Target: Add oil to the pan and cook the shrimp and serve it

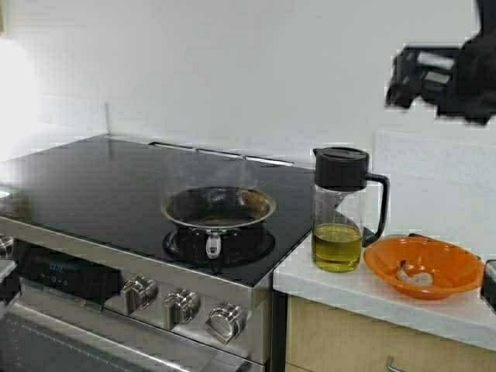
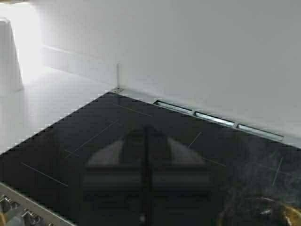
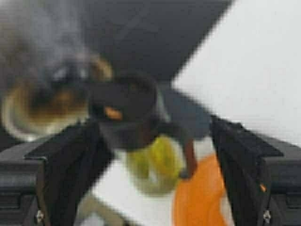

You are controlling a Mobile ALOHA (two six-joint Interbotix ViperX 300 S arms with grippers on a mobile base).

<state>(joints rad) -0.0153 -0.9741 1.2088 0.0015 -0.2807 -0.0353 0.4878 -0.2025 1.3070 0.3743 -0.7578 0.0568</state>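
The pan (image 1: 218, 208) sits on the front right burner of the black cooktop, its stubby handle toward me, with thin smoke rising from its dark inside. The oil (image 1: 336, 246) fills the bottom of a tall clear jug (image 1: 339, 186) with a black lid, standing on the counter beside the stove. The shrimp (image 1: 413, 273) lies in an orange bowl (image 1: 453, 260) to the jug's right. My right gripper (image 1: 403, 77) hangs open high above the jug and bowl; its wrist view looks down on the jug lid (image 3: 124, 108). My left gripper (image 2: 146, 129) is shut over the cooktop's left side.
Steel knobs (image 1: 182, 304) line the stove front below the pan. A white wall rises behind the stove and the white counter (image 1: 364, 298). A white object (image 2: 8, 56) stands on the counter left of the cooktop. A vent slot (image 2: 214, 118) runs along the cooktop's back edge.
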